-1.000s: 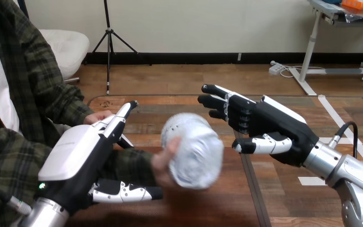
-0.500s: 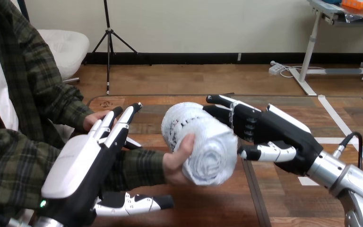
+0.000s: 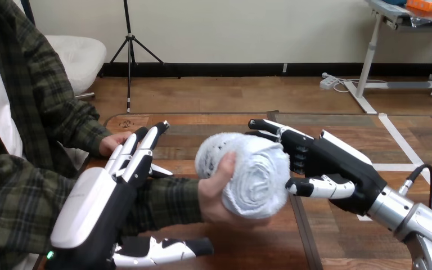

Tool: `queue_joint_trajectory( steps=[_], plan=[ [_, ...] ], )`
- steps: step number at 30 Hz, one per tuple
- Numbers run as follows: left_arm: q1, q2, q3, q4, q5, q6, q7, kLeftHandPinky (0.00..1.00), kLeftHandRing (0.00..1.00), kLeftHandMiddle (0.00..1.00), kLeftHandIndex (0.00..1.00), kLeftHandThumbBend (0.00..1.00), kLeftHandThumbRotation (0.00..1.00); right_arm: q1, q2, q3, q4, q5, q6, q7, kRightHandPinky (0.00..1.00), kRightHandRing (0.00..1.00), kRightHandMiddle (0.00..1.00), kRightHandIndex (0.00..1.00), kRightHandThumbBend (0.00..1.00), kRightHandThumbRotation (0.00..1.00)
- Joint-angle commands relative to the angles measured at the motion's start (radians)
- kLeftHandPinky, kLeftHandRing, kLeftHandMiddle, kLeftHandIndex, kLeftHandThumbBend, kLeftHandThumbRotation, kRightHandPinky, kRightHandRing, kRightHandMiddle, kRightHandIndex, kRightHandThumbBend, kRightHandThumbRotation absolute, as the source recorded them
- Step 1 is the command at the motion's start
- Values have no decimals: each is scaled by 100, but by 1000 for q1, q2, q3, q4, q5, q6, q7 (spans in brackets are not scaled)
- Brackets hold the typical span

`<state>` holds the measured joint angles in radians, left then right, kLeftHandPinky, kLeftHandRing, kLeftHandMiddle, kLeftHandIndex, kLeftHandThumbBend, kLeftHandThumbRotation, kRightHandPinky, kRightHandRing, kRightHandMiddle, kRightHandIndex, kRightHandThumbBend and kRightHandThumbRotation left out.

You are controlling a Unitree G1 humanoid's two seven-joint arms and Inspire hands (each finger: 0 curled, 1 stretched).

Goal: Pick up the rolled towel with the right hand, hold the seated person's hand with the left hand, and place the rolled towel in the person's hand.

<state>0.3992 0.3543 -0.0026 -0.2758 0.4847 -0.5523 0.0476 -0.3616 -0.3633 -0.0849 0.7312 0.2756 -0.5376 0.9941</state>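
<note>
The white rolled towel [image 3: 246,171] is held in the person's hand [image 3: 216,197] above the middle of the table, one rolled end facing me. My right hand [image 3: 337,169] is open just right of the towel. Its straight fingers [image 3: 270,126] reach behind the roll and its thumb tip lies close to the roll's right side; I cannot tell whether they touch. My left hand [image 3: 98,205] is open along the person's sleeved forearm [image 3: 157,199], with straight fingers over the sleeve and the thumb [image 3: 166,247] stretched out below it.
The person's other hand [image 3: 112,142] rests near the table's left edge, behind my left fingers. The bare wooden table [image 3: 225,126] runs back and right of both hands, with a dark seam down its middle.
The person's hand has raised and turned the towel slightly rightward, against my right hand's fingers. My right hand has shifted a little lower. My left hand has slid down and nearer, its thumb dropping.
</note>
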Motion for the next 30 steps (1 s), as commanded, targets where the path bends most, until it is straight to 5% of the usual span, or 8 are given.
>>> queue_joint_trajectory(
  steps=[1,30],
  plan=[
    [-27,-25,-66,-16,-14,-81,6,100,100,100,100,100,54,-17,-13,-19,16,6,-19,1,97,95,92,94,100,55],
    [25,-92,-93,-70,37,-62,5,91,98,100,100,100,52,22,-8,-25,29,17,-58,12,98,96,92,94,100,54]
  ],
)
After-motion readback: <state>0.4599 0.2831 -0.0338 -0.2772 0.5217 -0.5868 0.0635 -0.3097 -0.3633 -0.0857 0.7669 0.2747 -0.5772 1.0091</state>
